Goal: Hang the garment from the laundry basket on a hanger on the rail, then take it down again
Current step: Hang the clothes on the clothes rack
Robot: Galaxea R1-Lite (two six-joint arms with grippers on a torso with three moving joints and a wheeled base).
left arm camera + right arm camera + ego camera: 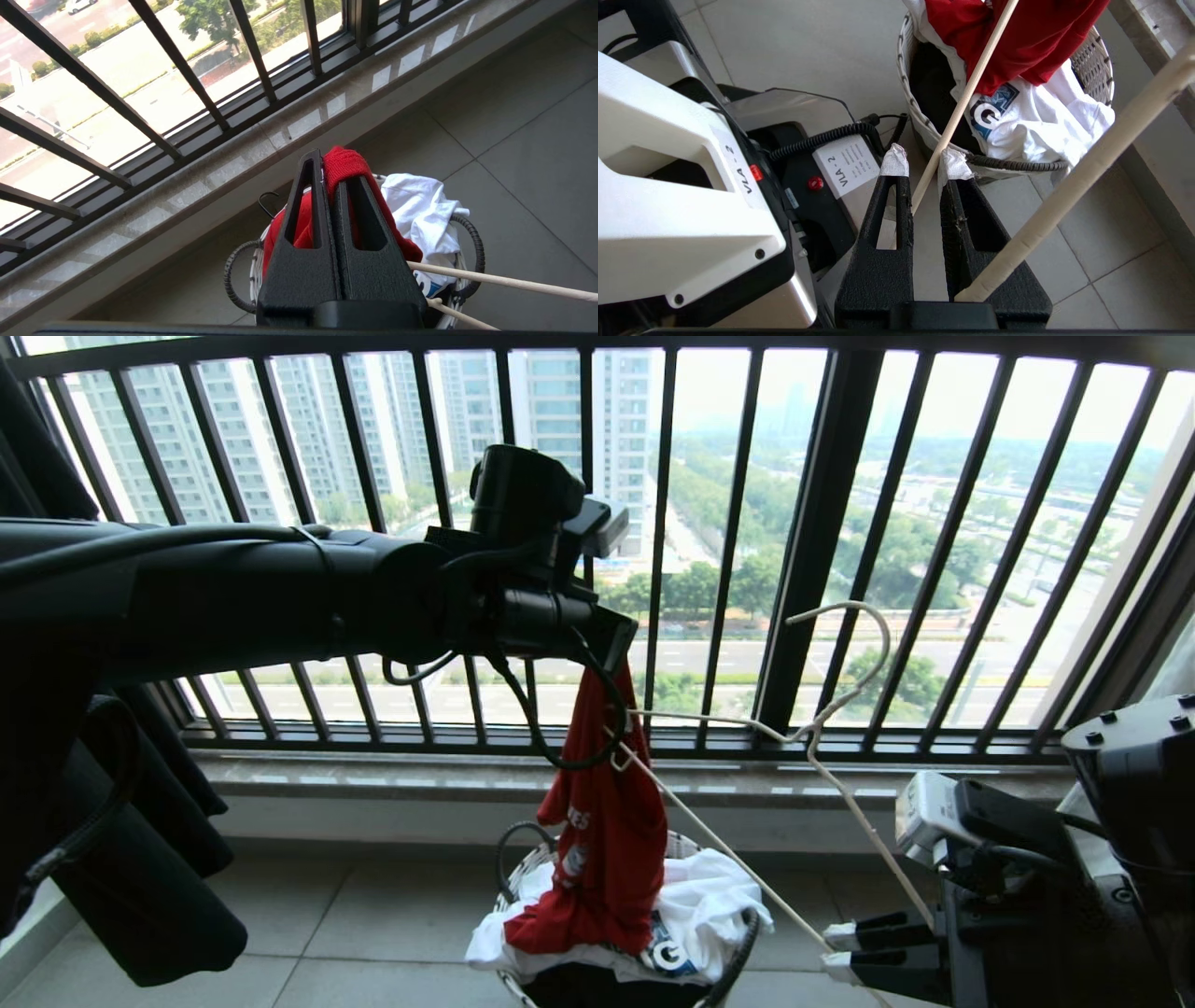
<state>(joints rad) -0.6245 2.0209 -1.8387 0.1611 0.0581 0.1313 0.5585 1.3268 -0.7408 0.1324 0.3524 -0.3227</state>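
Left claw (pixel 616 649): clenched on a bunched fold of the garment (pixel 602 840); in the left wrist view you can see red cloth pinched between the two black fingers (pixel 310 205), high above the laundry basket (pixel 523 882).
Garment position: hanging limp from that pinch in front of the window railing (pixel 728 523), its lower end draped on the white clothes (pixel 709 905) heaped in the basket.
Right claw (pixel 840 952): low at your right, grasping the hanger (pixel 840 709); the bottom rod runs between the taped fingertips (pixel 955 165) and a second rod lies alongside the outer finger. The grip looks loose, the fingers not pressed fully onto the rod.
Hanger position: tilted, hook uppermost against the railing, one small end hook just beside the red cloth, perhaps touching it.
Rail: not in view, so you cannot judge the reach to it from here.
Feel of the garment: soft, light, no stiffness of its own; expect it to sag and twist and to follow any tug. It will not break, but a single pinch lets the fabric slide or bunch.
Where to hold: keep your pinch at a seam or the collar, where the cloth is doubled, so the neck opening stays free for the hanger end.
Feel of the hanger: thin, stiff, smooth; it may swivel in the claw, so hold it near a corner.
Snag risk: the end hooks could catch cloth.
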